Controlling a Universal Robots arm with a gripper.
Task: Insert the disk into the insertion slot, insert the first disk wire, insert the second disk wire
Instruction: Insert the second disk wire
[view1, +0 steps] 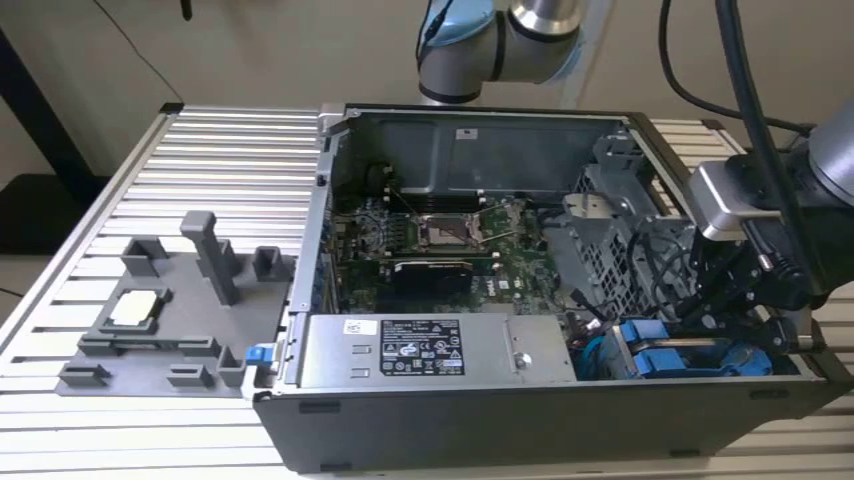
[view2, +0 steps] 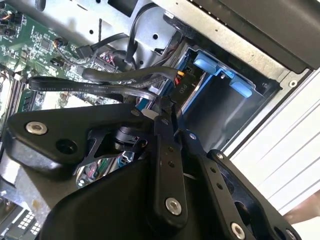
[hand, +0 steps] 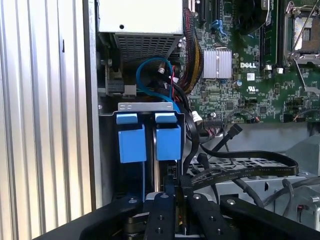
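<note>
Fingers (hand: 161, 210) of the gripper (hand: 175, 194) are sitting drawn close together, leaving hardly a gap, and whether they are pinching anything cannot be told; in the second wrist view the gripper (view2: 163, 113) is showing the same narrow closure just beside a bundle of flat black cables (view2: 100, 87). Across the exterior view from its left, a grey fixture tray (view1: 160, 345) is lying on the ribbed metal table (view1: 227, 150) and carrying a small white-topped chip (view1: 135, 308). Next to it the open computer case (view1: 534, 420) is standing with its side off, showing the silver labelled power supply (view1: 434, 350) along the near edge and the green motherboard (view1: 441, 235) behind it. Farther towards the exterior view's right, the arm's wrist (view1: 727, 200) is reaching down into the near corner of the case, above the blue plastic parts (view1: 667, 360) there. In the first wrist view the disk (hand: 168, 142) is showing as a bright blue carrier front seated in the insertion slot (hand: 147, 106) of the grey drive cage, with a second blue carrier (hand: 131, 142) just beside it. The gripper is hovering close to the disk's end, in line with it. A thin blue cable (hand: 145, 82) is looping near the cage, and black cables (hand: 240, 167) are trailing beside the fingers.
</note>
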